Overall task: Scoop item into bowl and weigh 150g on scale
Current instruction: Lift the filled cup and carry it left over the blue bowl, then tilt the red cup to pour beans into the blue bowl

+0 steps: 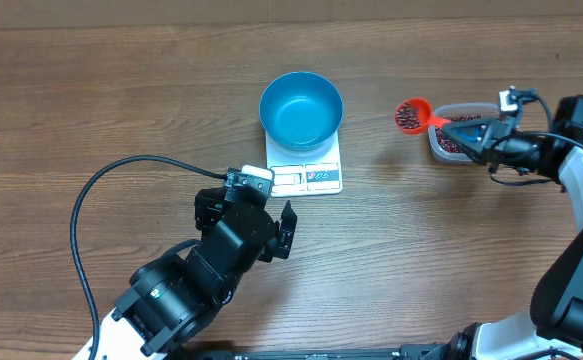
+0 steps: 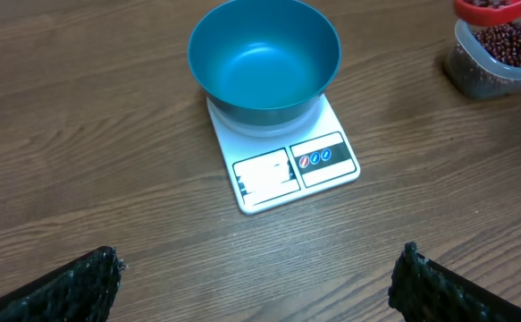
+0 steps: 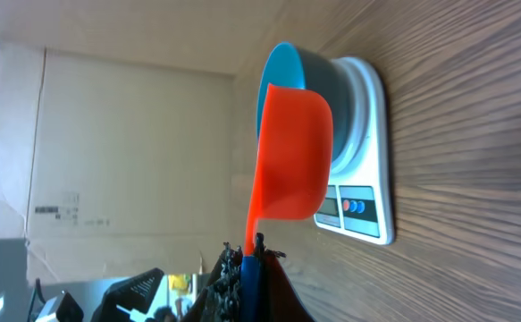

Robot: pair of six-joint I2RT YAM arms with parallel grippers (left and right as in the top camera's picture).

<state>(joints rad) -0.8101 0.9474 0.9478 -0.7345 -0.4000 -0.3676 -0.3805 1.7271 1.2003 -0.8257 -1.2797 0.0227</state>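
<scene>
Overhead, I am watching my right tool (image 1: 461, 132) clamping the scoop (image 1: 417, 116) of beans (image 1: 407, 117); left tool (image 1: 247, 212) hanging open near the scale (image 1: 306, 179).

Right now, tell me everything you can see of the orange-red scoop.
The small orange-red plastic scoop has a round, smooth cup and a short straight handle. The cup sits level, open side up, filled with small dark red beans. The right gripper is shut on the handle's end. The cup hangs above the brown wooden table, between the round blue bowl and the clear plastic tub; whether the handle touches the tub's rim cannot be told.
</scene>
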